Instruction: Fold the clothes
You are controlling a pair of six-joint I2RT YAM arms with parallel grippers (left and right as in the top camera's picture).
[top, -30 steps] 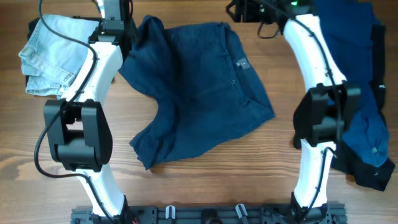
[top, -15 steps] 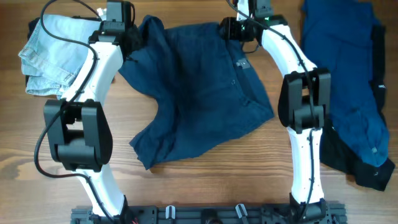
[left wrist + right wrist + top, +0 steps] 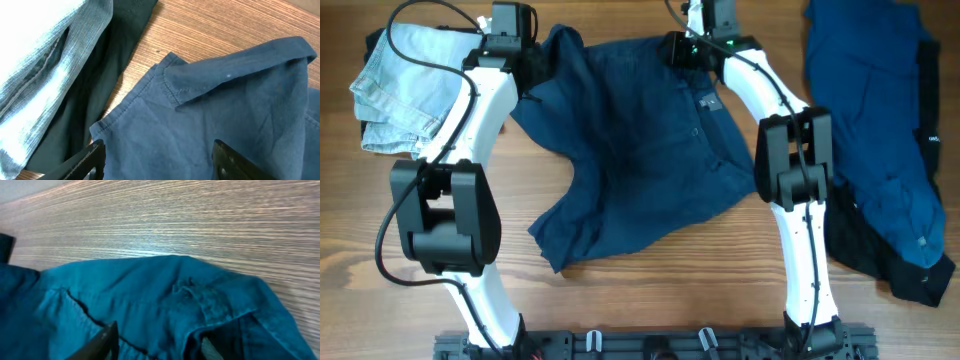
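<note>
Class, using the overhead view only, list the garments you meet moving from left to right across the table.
light blue jeans → dark blue shorts → blue shirt

Overhead: straight down from high, whole brown wooden counter (image 3: 650, 290). Wrist views: low, close, along far edge, sharing crumpled dark-blue cotton shorts (image 3: 225, 110) with overhead.

Light-brown wooden table (image 3: 650, 290), dark blue cotton shorts (image 3: 640, 150) spread far centre, pale blue denim garment (image 3: 405, 85) far left, navy shirt (image 3: 880, 130) along right edge
</note>
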